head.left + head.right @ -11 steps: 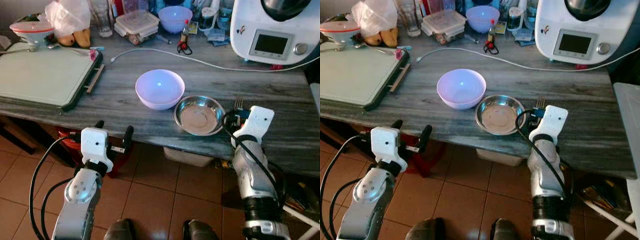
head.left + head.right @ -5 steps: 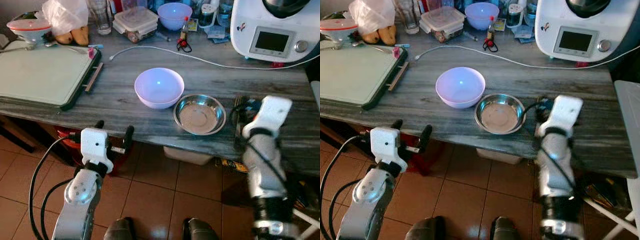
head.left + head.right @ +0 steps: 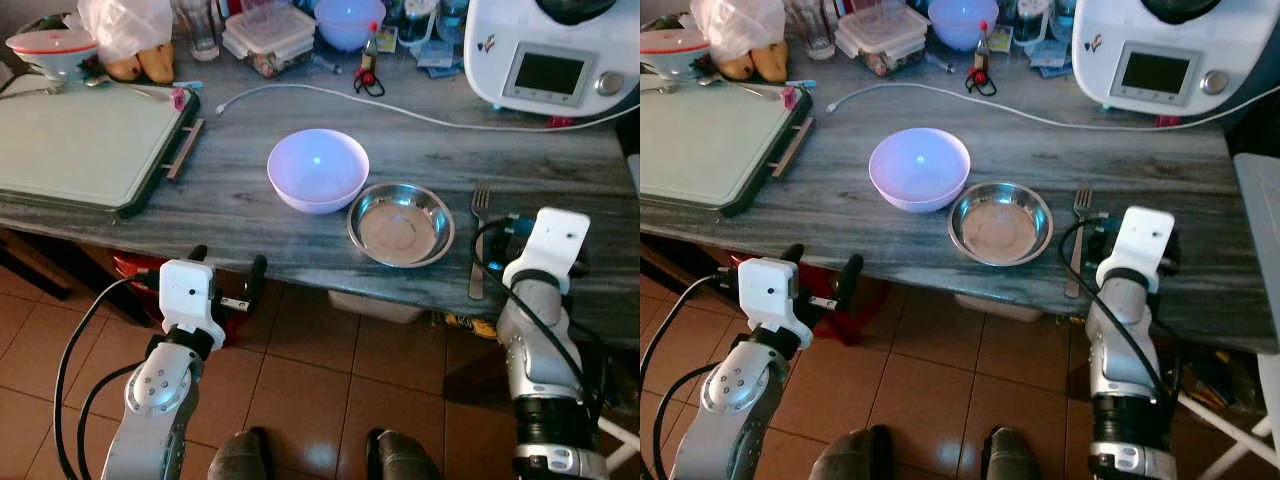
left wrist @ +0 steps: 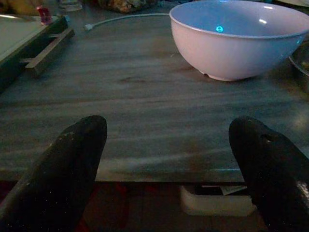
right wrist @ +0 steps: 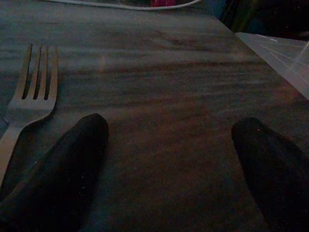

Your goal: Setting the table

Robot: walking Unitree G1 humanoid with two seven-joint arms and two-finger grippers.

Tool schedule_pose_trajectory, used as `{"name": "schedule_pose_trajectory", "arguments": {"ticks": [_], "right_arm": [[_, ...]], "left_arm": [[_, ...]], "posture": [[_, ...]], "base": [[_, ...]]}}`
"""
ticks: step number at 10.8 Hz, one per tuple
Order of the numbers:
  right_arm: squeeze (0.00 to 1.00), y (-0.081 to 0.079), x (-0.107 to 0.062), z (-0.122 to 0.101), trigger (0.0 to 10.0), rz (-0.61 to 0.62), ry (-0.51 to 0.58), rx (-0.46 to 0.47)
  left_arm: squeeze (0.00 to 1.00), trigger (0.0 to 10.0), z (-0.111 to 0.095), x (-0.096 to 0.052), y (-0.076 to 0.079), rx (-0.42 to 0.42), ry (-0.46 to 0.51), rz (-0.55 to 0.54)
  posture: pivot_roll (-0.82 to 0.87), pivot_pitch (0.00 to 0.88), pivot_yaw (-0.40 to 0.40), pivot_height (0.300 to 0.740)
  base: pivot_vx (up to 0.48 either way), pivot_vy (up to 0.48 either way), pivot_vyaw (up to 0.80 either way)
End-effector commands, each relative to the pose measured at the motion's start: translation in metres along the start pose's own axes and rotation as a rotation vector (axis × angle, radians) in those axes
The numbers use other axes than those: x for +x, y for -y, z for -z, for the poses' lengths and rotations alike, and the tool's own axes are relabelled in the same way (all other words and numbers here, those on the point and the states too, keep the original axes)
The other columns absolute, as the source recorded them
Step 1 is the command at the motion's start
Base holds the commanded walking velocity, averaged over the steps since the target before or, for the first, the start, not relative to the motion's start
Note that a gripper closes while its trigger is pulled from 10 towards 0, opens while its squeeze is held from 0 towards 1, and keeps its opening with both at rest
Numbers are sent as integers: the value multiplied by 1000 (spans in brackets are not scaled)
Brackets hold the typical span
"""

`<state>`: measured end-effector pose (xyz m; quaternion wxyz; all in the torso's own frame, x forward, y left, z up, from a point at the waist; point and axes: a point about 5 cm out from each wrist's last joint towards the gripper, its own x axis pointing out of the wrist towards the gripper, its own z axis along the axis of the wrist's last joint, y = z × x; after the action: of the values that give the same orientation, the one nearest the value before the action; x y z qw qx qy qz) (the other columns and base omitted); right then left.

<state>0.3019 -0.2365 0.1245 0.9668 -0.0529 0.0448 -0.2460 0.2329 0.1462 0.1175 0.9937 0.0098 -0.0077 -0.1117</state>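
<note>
A lavender bowl [image 3: 318, 170] stands mid-table on the grey counter [image 3: 250, 215]. A steel bowl [image 3: 400, 222] touches it on the right. A fork [image 3: 477, 240] lies flat to the right of the steel bowl, tines pointing away from me. My right gripper [image 5: 174, 159] hovers open just right of the fork [image 5: 29, 92], nothing between its fingers; its white wrist [image 3: 553, 238] sits over the table's front edge. My left gripper [image 3: 228, 262] is open at the front edge, facing the lavender bowl [image 4: 236, 38].
A green cutting board [image 3: 85, 140] fills the left of the counter. A white kitchen machine [image 3: 550, 50] stands back right, with a white cable [image 3: 400, 112] running across. Containers, a blue bowl [image 3: 348, 18] and bananas line the back. Below is tiled floor.
My right gripper has moved right and off the fork, which now lies uncovered on the counter. The left arm has not moved. The camera shifted slightly.
</note>
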Motion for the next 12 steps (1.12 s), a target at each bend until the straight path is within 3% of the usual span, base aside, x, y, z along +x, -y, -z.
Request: {"name": "schedule_pose_trajectory", "arguments": {"ticks": [1, 12], "right_arm": [[1000, 1, -2, 7, 10000, 7, -47, 8], [957, -24, -2, 3, 10000, -176, -5, -6]], "left_arm": [[0, 10000, -1, -3, -2, 2, -10, 6], [0, 10000, 1, -3, 0, 2, -21, 7]], "posture": [[44, 212, 47, 740], [44, 202, 39, 740]], "base": [[0, 0, 0], [0, 0, 0]]}}
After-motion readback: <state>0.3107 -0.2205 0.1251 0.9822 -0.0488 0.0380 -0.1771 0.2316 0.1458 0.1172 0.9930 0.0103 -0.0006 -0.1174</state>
